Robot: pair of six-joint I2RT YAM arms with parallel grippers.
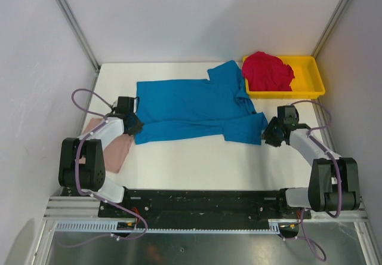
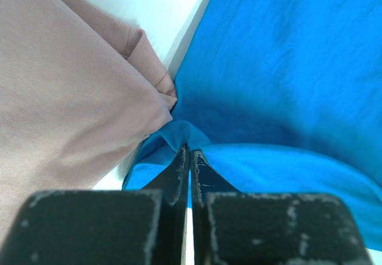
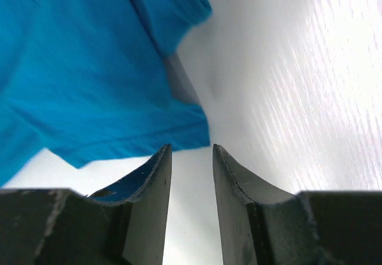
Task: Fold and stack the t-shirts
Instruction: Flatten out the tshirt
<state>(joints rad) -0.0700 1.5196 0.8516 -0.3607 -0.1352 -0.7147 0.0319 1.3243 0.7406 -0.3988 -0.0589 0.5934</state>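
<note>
Pinching, left gripper (image 2: 190,153): I am clamping my jaws tight on a hem fold of the blue t-shirt (image 1: 191,107), which is lying spread mid-table.
Hovering, right gripper (image 3: 191,150): I am keeping a narrow gap, nothing in it, just beside the blue sleeve.
Crowding, pink t-shirt (image 1: 113,150): lying under my left arm, touching the blue one.
Sitting apart, red t-shirt (image 1: 267,71): crumpled in the yellow tray (image 1: 309,77), far right.

The white tabletop (image 1: 191,163) is carrying three things directly. A blue t-shirt (image 1: 185,107) is lying spread crosswise over the middle of the frame, partly folded along its lower edge. A pink t-shirt (image 1: 118,150) is lying folded flat at the left, touching the blue one's corner. A yellow tray (image 1: 310,74) is sitting at the upper right, just beside the blue sleeve.
</note>
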